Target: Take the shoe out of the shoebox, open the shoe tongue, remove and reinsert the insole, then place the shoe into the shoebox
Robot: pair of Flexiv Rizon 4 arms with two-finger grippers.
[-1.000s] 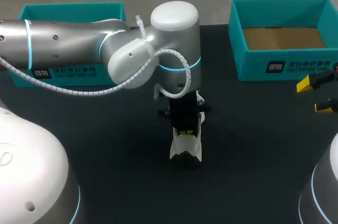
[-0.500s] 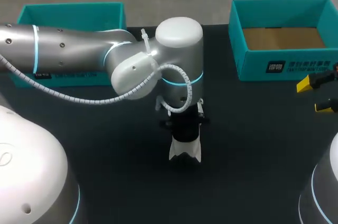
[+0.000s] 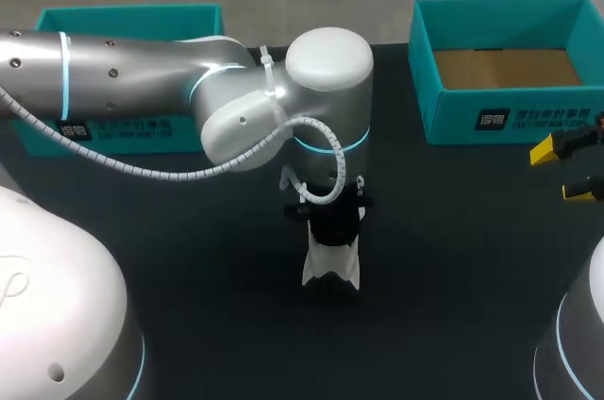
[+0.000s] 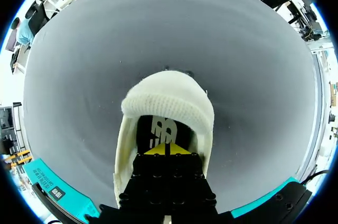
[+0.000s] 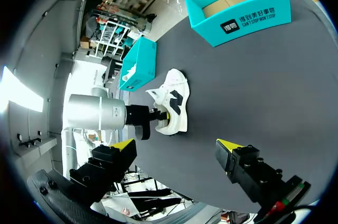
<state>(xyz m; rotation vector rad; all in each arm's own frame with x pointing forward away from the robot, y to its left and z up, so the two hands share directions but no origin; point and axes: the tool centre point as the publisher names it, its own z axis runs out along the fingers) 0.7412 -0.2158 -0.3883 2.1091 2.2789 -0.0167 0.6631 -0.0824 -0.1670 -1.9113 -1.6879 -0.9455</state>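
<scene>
Shoe at frame centre on tabletop, long axis top-to-bottom, heel toward lower edge. Left claw in its mouth, spread unreadable; right claw wide open, empty, right edge.

We work under bright, even light from overhead: it lays soft white highlights on the domed top of our left arm and leaves no hard-edged shadows on the dark table. Just ahead of the left pincer, the pale knit shoe glows very bright at its far end, while its opening around the pincer sinks into deep shade. In the left wrist view the table beyond the pincer takes a broad matte sheen.
</scene>
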